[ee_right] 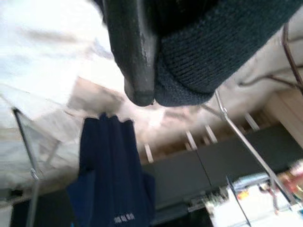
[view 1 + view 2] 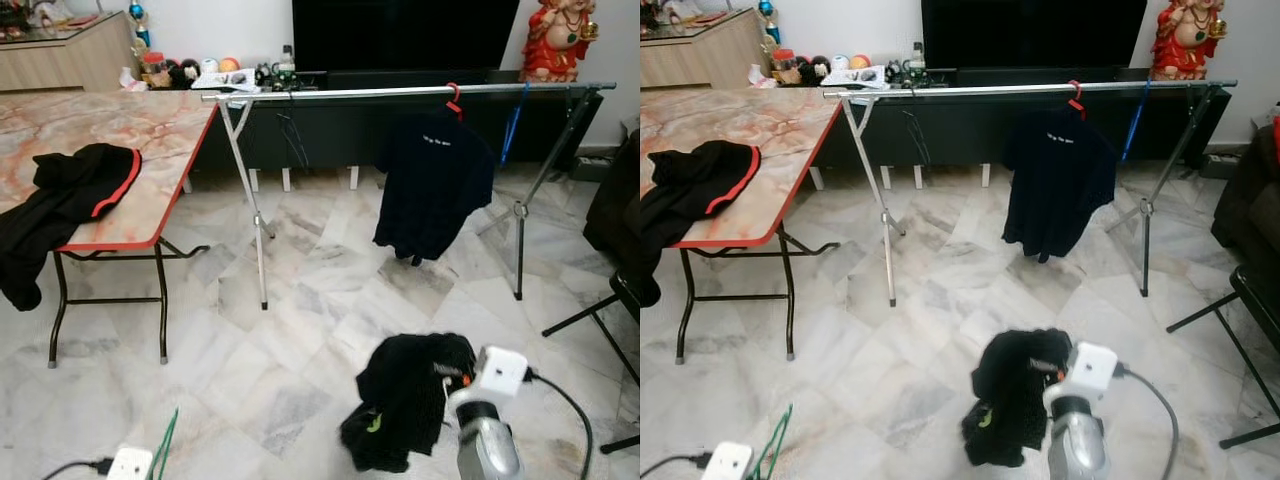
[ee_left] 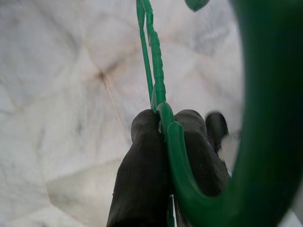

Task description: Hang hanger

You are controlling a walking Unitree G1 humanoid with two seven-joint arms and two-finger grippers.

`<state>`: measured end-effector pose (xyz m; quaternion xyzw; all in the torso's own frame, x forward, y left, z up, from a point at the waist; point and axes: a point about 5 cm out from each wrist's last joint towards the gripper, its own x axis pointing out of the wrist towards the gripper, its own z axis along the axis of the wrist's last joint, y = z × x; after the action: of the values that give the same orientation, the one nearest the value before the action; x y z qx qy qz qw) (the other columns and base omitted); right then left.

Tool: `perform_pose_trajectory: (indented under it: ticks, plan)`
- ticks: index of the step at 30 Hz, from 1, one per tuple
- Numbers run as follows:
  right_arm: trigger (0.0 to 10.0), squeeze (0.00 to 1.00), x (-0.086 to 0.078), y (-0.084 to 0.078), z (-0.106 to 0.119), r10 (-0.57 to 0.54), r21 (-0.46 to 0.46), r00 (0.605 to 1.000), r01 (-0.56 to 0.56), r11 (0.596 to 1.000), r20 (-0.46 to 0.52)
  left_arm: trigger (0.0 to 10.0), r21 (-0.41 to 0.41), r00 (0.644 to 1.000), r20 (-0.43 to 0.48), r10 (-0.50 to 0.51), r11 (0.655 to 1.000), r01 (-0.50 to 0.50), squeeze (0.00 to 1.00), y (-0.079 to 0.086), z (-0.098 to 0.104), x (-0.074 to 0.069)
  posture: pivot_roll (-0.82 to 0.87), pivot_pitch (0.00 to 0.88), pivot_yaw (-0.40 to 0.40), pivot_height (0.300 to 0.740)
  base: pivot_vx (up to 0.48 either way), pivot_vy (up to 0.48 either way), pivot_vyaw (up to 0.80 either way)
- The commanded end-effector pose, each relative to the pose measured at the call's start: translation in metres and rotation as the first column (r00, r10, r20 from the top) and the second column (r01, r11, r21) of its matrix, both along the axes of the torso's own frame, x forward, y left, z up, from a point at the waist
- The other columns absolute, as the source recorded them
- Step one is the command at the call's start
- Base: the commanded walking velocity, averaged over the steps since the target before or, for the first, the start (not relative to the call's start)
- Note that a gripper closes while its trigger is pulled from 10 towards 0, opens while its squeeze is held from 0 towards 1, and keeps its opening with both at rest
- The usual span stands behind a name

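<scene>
The slim green plastic hanger [image 3: 161, 90] sits pinched in the left hand [image 3: 163, 127]; the right hand [image 1: 151, 90] clamps dark knit cloth [image 1: 222, 42].

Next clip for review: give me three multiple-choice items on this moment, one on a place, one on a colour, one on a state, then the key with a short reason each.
1. Where does the dark shirt on the red hanger hang?
A. on the drying rack rail
B. on the table edge
C. on a chair back

2. What colour is the hanger that the left gripper holds?
A. red
B. green
C. white

3. What is the right gripper doing?
A. hanging free with open jaws
B. shut on a black garment
C. pressing on the rail

Key: 1 A, the red hook sits over the rail; 2 B, the left wrist view shows green plastic between the jaws; 3 B, dark knit fabric is pinched in the right wrist view.
</scene>
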<state>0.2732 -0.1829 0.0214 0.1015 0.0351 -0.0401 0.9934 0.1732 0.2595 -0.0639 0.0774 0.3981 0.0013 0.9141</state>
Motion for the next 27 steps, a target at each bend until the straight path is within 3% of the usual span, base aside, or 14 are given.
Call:
perform_pose_trajectory:
  ticks: [1,2,3,4,17,27]
  plan:
    - [1.9,0.0,0.002,0.004,0.011,0.01,-0.028,0.998,-0.008,1.0,0.057,10.0,0.017,0.999,-0.015,-0.032,0.999,0.033,0.0,0.0,-0.002,-0.003,0.07,0.064,0.049,0.74,0.0,0.0,0.0]
    - [6.7,0.0,-0.001,0.002,0.011,0.004,-0.066,0.998,0.0,0.998,0.057,10.0,0.008,1.0,-0.015,0.001,1.0,-0.001,0.0,0.001,-0.002,-0.002,0.07,0.069,0.051,0.74,0.0,0.0,0.0]
    - [6.7,0.0,-0.001,0.002,0.011,0.004,-0.066,0.998,0.0,0.998,0.057,10.0,0.008,1.0,-0.015,0.001,1.0,-0.001,0.0,0.001,-0.002,-0.002,0.07,0.069,0.051,0.74,0.0,0.0,0.0]
    - [10.0,0.0,-0.001,0.001,0.012,-0.013,-0.08,0.998,0.017,0.997,0.059,10.0,0.005,1.0,-0.013,0.026,1.0,-0.026,0.0,0.002,-0.001,-0.001,0.07,0.072,0.052,0.74,0.0,0.0,0.0]
    - [10.0,0.0,0.008,0.003,0.02,-0.064,-0.054,0.996,0.068,0.996,0.063,10.0,-0.03,0.997,-0.024,0.077,0.997,-0.078,0.0,-0.007,-0.004,0.005,0.08,0.042,0.076,0.74,0.0,0.0,0.0]
    - [10.0,0.0,0.005,-0.007,0.022,-0.145,-0.054,0.987,0.149,0.987,0.072,10.0,-0.035,0.998,-0.028,0.061,0.997,-0.062,0.0,-0.008,-0.001,0.013,0.04,0.007,0.113,0.74,0.0,0.0,0.0]
